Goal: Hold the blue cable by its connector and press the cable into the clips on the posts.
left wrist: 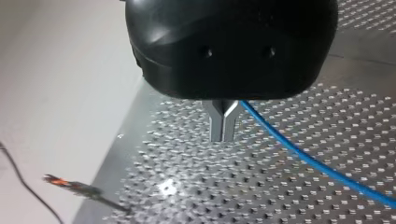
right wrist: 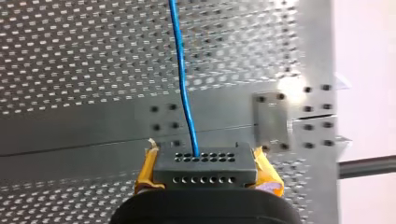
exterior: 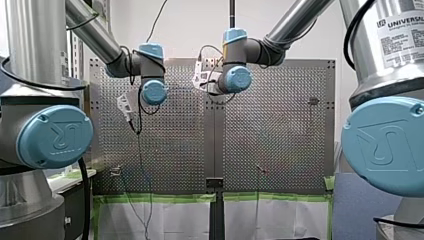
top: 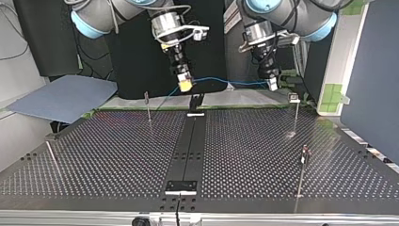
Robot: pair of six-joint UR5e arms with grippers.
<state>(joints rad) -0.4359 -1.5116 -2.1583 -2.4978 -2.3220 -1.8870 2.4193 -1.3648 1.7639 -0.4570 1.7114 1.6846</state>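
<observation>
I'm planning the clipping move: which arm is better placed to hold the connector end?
Right. My right gripper has its yellow pads clamped on the connector, with the blue cable leading out. My left gripper is shut, and the cable is held in it.

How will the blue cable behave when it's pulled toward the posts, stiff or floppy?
Probably floppy: the blue cable curves loosely between the arms. Likely light, being thin. The connector looks rigid, so my right pincer can likely steer that end.

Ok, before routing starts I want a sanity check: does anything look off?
Mostly fine. One yellow pad of my right gripper looks frayed at its tip, beside the connector. The cable leaves it straight and sits in none of the clips yet.
</observation>
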